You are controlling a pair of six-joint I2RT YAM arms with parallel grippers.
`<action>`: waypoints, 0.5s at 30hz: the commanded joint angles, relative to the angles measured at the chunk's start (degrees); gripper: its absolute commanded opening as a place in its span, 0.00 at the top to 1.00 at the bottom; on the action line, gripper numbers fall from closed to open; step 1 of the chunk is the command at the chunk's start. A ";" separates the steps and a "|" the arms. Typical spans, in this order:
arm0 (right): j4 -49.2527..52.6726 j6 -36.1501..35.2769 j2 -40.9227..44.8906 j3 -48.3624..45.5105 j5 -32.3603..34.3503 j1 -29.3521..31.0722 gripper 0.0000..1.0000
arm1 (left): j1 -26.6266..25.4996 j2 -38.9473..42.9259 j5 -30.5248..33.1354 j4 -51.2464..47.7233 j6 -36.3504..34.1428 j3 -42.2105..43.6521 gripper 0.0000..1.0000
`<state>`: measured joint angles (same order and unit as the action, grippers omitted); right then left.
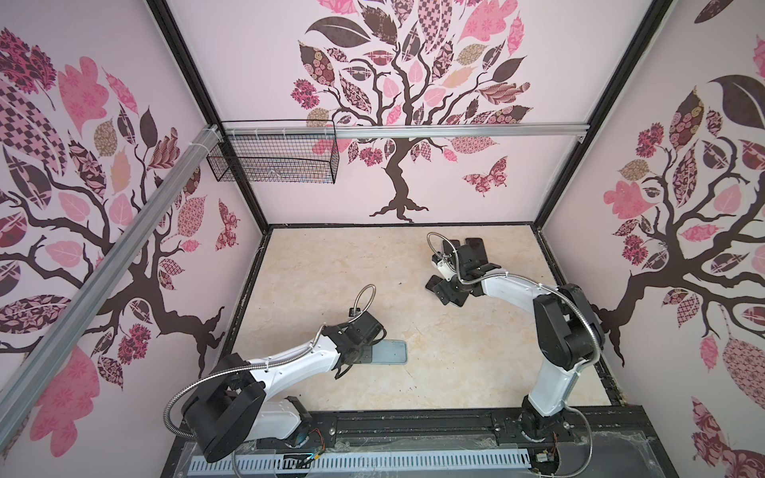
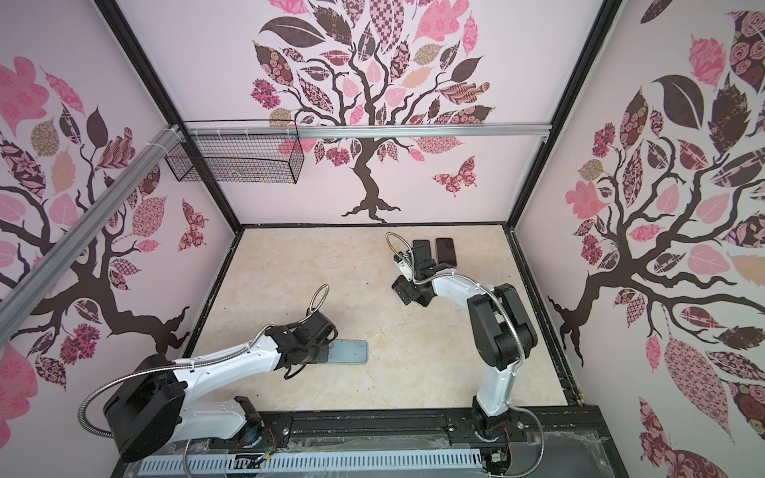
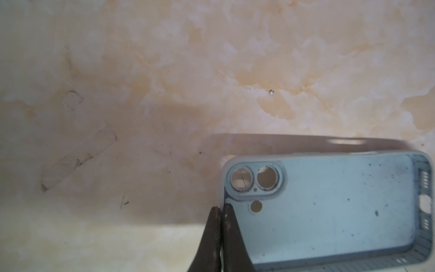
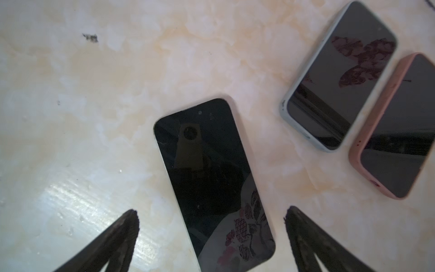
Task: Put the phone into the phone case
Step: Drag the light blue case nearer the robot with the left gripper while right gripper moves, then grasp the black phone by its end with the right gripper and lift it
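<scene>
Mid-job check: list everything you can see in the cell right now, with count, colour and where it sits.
phone case: one, light blue, empty, open side up, near-left part of the table
bare phone: one, black, screen up, flat on the table under the right gripper
grey-cased phone: one, screen up, far right part of the table
pink-cased phone: one, screen up, alongside the grey-cased phone
wire basket: one, black, hung on the back wall's rail
table: one, marbled beige
left gripper: fingers closed on the phone case's rim at the camera-cutout end
right gripper: fingers wide open on either side of the bare phone, not touching it
</scene>
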<state>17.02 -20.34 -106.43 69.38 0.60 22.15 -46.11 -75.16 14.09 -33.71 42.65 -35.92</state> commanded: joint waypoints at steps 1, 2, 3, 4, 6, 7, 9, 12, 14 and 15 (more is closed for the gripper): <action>5.27 -3.52 -4.03 4.02 -0.86 -0.90 0.00 | -1.41 0.97 0.45 2.41 4.03 2.87 0.93; 6.74 -3.74 -5.01 5.15 -0.62 -1.35 0.00 | -1.85 1.35 0.33 2.74 4.61 3.31 0.92; 7.72 -3.58 -5.86 6.09 -0.45 -1.85 0.00 | -2.06 1.78 0.33 2.85 5.17 3.57 0.92; 8.29 -3.45 -6.52 6.74 -0.59 -2.46 0.00 | -2.11 2.03 0.33 2.82 5.51 3.77 0.92; 8.91 -3.12 -7.36 7.83 -0.84 -3.78 0.00 | -2.14 2.58 0.16 2.78 5.71 3.83 0.91; 9.04 -3.12 -7.55 8.16 -1.33 -4.35 0.00 | -2.19 2.84 0.09 2.71 5.77 3.84 0.90; 9.89 -3.36 -8.06 9.25 -3.55 -5.50 0.00 | -2.14 3.32 -0.24 2.85 5.61 3.84 0.90; 13.79 -4.96 -9.47 11.26 -7.47 -6.33 0.00 | -2.14 3.35 -1.03 3.15 5.12 3.61 0.89; 14.54 -5.67 -10.16 11.41 -7.77 -6.42 0.00 | -2.15 3.09 -1.79 3.49 5.08 3.44 0.89; 14.41 -5.92 -10.33 11.16 -7.90 -6.42 0.00 | -2.14 3.04 -2.25 3.77 5.18 3.52 0.89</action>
<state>27.62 -24.14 -114.26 79.24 -3.90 15.22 -48.05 -72.47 12.69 -31.57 47.18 -33.26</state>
